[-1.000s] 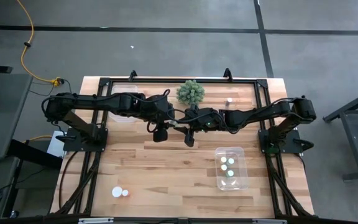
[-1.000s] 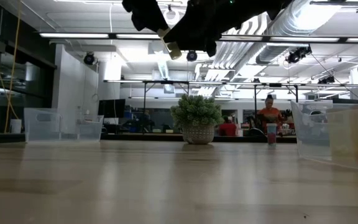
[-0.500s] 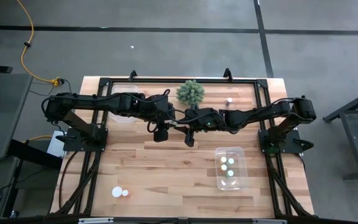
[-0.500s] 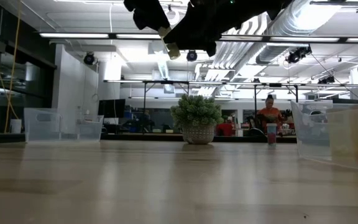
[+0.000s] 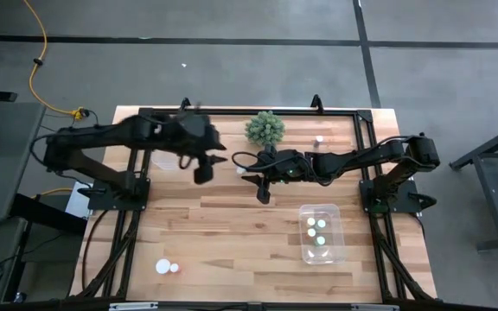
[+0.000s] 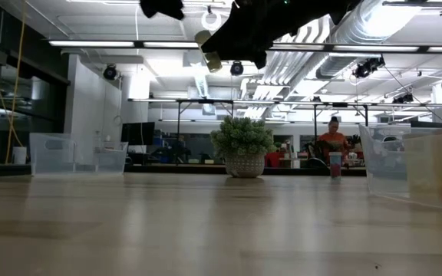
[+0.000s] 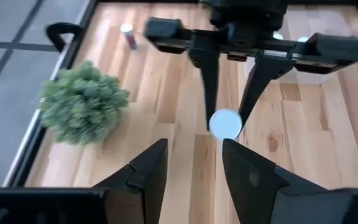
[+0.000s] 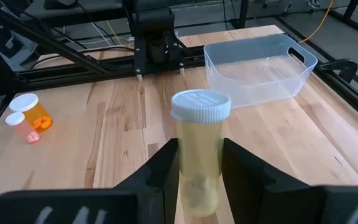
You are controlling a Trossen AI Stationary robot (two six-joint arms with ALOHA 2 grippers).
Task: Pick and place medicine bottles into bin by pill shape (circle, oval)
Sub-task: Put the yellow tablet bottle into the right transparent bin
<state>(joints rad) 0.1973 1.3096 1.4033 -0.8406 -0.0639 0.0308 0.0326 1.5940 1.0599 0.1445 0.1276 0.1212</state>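
A pale yellow medicine bottle (image 8: 197,168) with a white cap (image 7: 225,123) hangs above the table's middle, and my right gripper (image 5: 251,171) is shut on it. My left gripper (image 7: 194,146) stands open to its left, clear of the bottle, with nothing between its fingers; in the high view my left gripper (image 5: 204,171) is over the table's left half. Two bottles (image 8: 30,118) stand near the front left. One bottle (image 5: 319,138) stands upright at the far right. Several white-capped bottles sit in the clear bin (image 5: 321,252) at the near right. My right gripper pinches the bottle's body (image 8: 199,186) between its two fingers (image 8: 163,171), below the cap. The fingers come from the table's right, slanting slightly down, and the bottle stands across them, tilted a little, with its cap (image 8: 201,104) pointing up. The bottle is lifted clear of the table.
A spiky green plant ball (image 5: 265,128) stands at the far middle edge. A second clear bin (image 8: 260,68) sits at the far left, under my left arm. A black frame (image 5: 232,112) runs around the table. Bare wood lies in the near middle.
My left gripper has drawn away from the bottle toward the table's left edge and risen. The bottle stays in my right gripper, which has kept still.
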